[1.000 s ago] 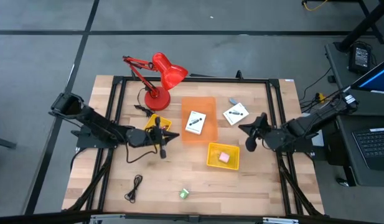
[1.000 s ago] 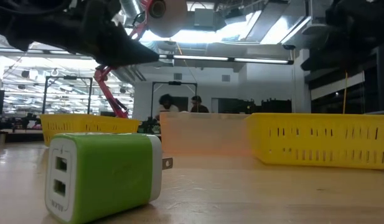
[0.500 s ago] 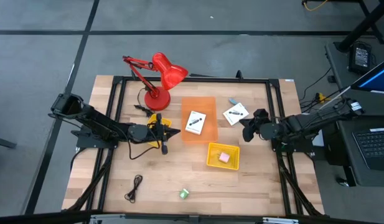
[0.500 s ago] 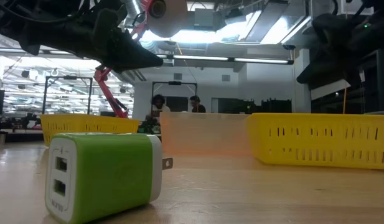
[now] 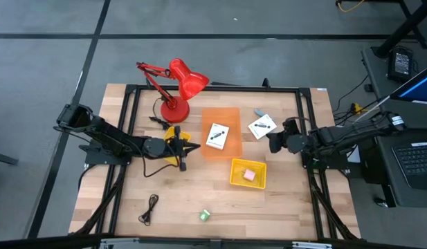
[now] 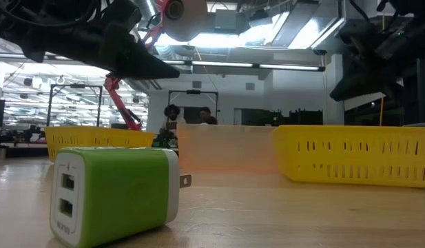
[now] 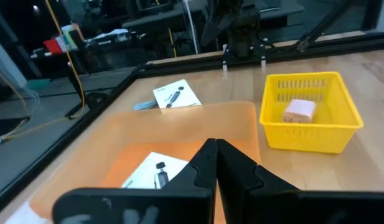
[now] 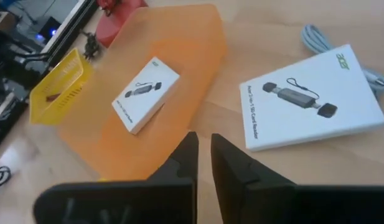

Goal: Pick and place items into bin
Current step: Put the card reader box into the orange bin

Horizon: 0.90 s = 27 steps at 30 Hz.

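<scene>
Orange bin (image 5: pixel 221 133): sitting near the middle of the desk (image 5: pixel 282 200), serving as the landmark for the entries below.
White box in bin (image 5: pixel 216 135): lying flat inside the orange bin, printed with a black adapter picture; also showing in the right wrist view (image 8: pixel 145 94).
Second white box (image 5: pixel 261 126): resting on the desk just to the right of the orange bin, outside it; a grey-blue cord (image 8: pixel 322 42) is lying against its far edge.
Pink block (image 5: pixel 248 175): sitting inside the yellow basket (image 5: pixel 248 173) at the near right corner of the orange bin.
Green charger block (image 5: pixel 205 215): lying on the desk well in front of the orange bin, near the front edge; filling the foreground of the low view (image 6: pixel 116 194).
Black cord (image 5: pixel 150 208): lying coiled on the desk well to the front left of the orange bin.
Second yellow basket (image 5: pixel 173 135): sitting just to the left of the orange bin.
Right gripper (image 5: pixel 274 142): hovering right of the orange bin, beside the second white box, its fingers (image 8: pixel 182 163) nearly together with a narrow gap and gripping nothing.
Left gripper (image 5: pixel 190 149): hovering at the left edge of the orange bin, fingers (image 7: pixel 201 168) pressed together, empty.
Red desk lamp (image 5: pixel 176 86): standing behind the orange bin, to its left.
</scene>
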Motion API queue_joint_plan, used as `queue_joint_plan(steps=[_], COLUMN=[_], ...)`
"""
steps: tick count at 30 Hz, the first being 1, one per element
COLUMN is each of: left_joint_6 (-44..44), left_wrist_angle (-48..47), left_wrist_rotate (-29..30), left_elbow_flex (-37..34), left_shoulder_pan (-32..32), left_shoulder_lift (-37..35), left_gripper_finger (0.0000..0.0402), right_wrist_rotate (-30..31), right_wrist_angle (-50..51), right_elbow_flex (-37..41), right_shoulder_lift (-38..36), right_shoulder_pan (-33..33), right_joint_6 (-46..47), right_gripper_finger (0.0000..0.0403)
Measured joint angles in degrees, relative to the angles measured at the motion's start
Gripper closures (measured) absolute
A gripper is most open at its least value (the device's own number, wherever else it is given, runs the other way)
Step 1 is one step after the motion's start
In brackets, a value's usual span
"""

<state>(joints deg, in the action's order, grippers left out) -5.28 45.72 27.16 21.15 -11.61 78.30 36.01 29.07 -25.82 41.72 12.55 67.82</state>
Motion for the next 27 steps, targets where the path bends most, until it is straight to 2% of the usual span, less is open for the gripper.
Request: queue_joint_plan(steps=[4,8,14,21,24,27], left_joint_6=[1.8,3.1,5.0,8.1,8.1,7.9], left_wrist_angle=[-0.6,-1.0,-2.3,-4.9,-4.9,-4.9], left_wrist_rotate=[0.1,0.1,-1.9,-2.5,-2.5,-2.5], left_elbow_flex=[0.0,0.0,0.0,0.0,0.0,0.0], left_shoulder_pan=[0.5,0.5,0.0,-1.3,-2.2,-2.9], left_shoulder_lift=[0.0,0.0,0.0,0.0,0.0,0.0], left_gripper_finger=[0.0398,0.0398,0.0398,0.0398,0.0398,0.0398], right_wrist_rotate=[0.3,-0.1,-2.6,6.3,8.2,12.9], right_wrist_angle=[0.6,3.9,11.1,12.6,15.1,15.7], right_elbow_flex=[0.0,0.0,0.0,0.0,0.0,0.0], right_shoulder_lift=[2.6,6.2,11.2,17.1,20.1,23.3], right_shoulder_pan=[0.0,1.1,6.5,14.8,16.7,17.3], right_joint_6=[2.8,9.4,25.2,36.1,42.5,47.4], right_gripper_finger=[0.0397,0.0397,0.0402,0.0402,0.0403,0.0401])
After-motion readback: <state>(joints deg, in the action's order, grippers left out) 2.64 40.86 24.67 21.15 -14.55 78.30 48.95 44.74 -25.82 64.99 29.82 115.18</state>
